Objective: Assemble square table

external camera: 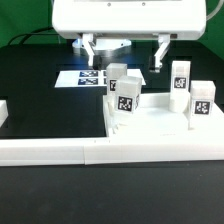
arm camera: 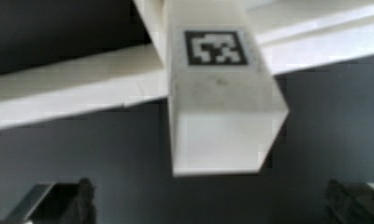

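Observation:
The square table's white slab [external camera: 155, 125] lies at the exterior view's right, behind the front wall. Several short white leg posts stand upright on it, each with a black-and-white tag: two toward the left [external camera: 118, 78] [external camera: 125, 97] and two toward the right [external camera: 180, 78] [external camera: 200, 100]. My gripper [external camera: 124, 58] hangs open above and behind the left posts and holds nothing. In the wrist view one tagged leg post [arm camera: 219, 115] fills the middle and the front wall [arm camera: 59, 95] runs across behind it. My gripper [arm camera: 210, 205] has dark fingers [arm camera: 59, 203] standing wide apart, clear of the post.
A long low white border wall [external camera: 90, 152] runs along the front, and another piece of it [external camera: 4, 112] is at the exterior view's left. The marker board [external camera: 83, 77] lies flat on the black table behind the slab, beneath the arm.

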Motion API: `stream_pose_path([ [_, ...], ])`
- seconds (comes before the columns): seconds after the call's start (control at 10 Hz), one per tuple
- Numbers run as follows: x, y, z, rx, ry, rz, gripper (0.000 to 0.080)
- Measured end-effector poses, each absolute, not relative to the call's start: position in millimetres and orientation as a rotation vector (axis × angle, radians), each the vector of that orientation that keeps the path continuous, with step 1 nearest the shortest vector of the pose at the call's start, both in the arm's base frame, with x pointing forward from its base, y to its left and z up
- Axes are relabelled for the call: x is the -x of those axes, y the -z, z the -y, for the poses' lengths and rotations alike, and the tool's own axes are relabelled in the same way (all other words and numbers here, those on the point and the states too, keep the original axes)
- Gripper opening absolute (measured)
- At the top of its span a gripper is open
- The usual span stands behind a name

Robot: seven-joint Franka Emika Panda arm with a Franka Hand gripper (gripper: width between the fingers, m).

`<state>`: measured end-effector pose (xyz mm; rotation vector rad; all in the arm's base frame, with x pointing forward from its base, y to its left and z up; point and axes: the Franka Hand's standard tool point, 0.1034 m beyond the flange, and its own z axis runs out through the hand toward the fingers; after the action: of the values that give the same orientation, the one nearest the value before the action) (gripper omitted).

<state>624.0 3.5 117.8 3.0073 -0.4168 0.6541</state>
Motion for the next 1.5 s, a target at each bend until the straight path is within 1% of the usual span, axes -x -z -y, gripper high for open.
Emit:
stream_pose_path([
  [0.1,-627.4,-118.4,-2.9,-3.044,-0.540,0.438,0.0649],
  [0.3,-622.8,-113.5,0.8,-3.118,-0.175,0.474,0.0649],
  [0.5,-614.2,-100.6,10.7,-3.128,0.083,0.506,0.0649],
  [0.6,-622.0,-99.3,11.1,-3.124,0.022,0.506,0.0649],
  [1.0,-623.9,-83.7,-2.1,-3.110,0.031,0.552,0.0649],
  [1.2,-623.5,-80.1,-1.5,-3.106,-0.001,0.554,0.0649],
  [1.4,-623.4,-80.1,-0.9,-3.104,0.000,0.562,0.0649],
  [1.5,-623.4,-80.1,-0.8,-3.096,0.000,0.607,0.0531],
])
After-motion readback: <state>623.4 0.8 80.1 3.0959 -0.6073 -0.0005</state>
